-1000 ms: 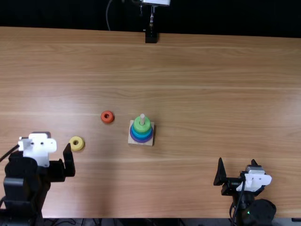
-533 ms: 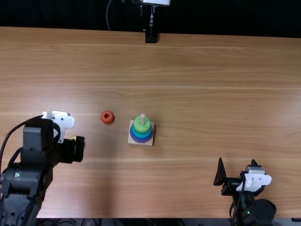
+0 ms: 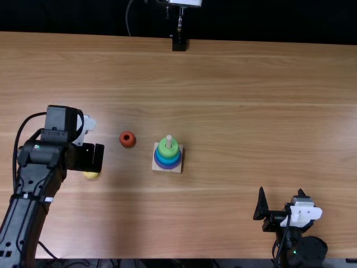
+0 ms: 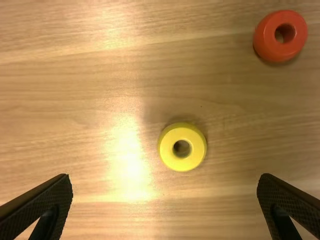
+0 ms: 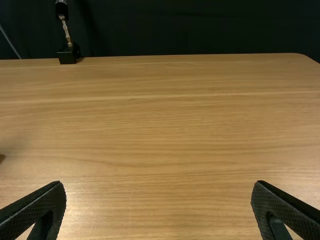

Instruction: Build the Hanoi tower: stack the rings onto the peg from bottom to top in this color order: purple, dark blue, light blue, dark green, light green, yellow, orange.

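Observation:
In the top view the left gripper (image 3: 89, 157) is above the yellow ring (image 3: 91, 175), partly covering it. In the left wrist view the open left gripper (image 4: 165, 179) has the yellow ring (image 4: 175, 161) lying flat beyond its fingertips, untouched; the orange-red ring (image 4: 265, 45) lies farther off. That orange-red ring (image 3: 122, 143) sits left of the wooden base (image 3: 155, 168). On the base's peg (image 3: 169, 138), a light green ring (image 3: 169, 152) tops blue and purple rings. Low at the right, the right gripper (image 3: 281, 191) stands open and empty; its fingers frame bare wood in its wrist view (image 5: 159, 183).
The wooden table (image 3: 245, 100) carries a black stand (image 3: 179, 43) at its far edge, beyond the peg. A dark curtain (image 3: 268, 19) hangs behind the table. Cables run along the left arm.
The left arm has swung up and to the right in the top view, bringing its gripper from beside the yellow ring to over it. The right arm and the rings have stayed put.

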`<state>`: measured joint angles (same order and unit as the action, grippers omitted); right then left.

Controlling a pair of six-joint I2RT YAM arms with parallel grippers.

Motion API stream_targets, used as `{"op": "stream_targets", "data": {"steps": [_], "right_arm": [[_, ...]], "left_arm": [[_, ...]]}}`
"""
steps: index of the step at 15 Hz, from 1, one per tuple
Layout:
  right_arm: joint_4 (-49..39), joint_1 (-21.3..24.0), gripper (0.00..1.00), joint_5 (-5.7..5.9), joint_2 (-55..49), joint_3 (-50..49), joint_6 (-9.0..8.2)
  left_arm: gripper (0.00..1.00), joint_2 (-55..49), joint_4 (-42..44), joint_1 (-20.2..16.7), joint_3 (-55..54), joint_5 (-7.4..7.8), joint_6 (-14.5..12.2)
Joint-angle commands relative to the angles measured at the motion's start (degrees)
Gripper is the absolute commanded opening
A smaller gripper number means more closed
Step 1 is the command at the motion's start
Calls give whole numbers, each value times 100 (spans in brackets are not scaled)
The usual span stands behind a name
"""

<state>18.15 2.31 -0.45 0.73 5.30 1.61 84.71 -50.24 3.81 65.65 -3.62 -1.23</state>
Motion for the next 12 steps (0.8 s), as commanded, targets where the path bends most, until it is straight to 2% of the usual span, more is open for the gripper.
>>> {"op": "stream_targets", "data": {"steps": [1, 2, 4, 9, 12], "right_arm": [[427, 51, 100, 13, -73, -442, 8], [427, 51, 100, 13, -73, -442, 8], [427, 51, 100, 13, -73, -442, 8], [427, 51, 100, 13, -73, -442, 8], [427, 51, 100, 13, -73, -442, 8]], "left_arm": [[100, 187, -28, 84, 141, 98, 92], [100, 318, -18, 84, 159, 109, 218], [100, 477, -49, 84, 141, 182, 250], [100, 485, 141, 199, -535, 172, 240], [100, 688, 679, 190, -966, 172, 208]]}}
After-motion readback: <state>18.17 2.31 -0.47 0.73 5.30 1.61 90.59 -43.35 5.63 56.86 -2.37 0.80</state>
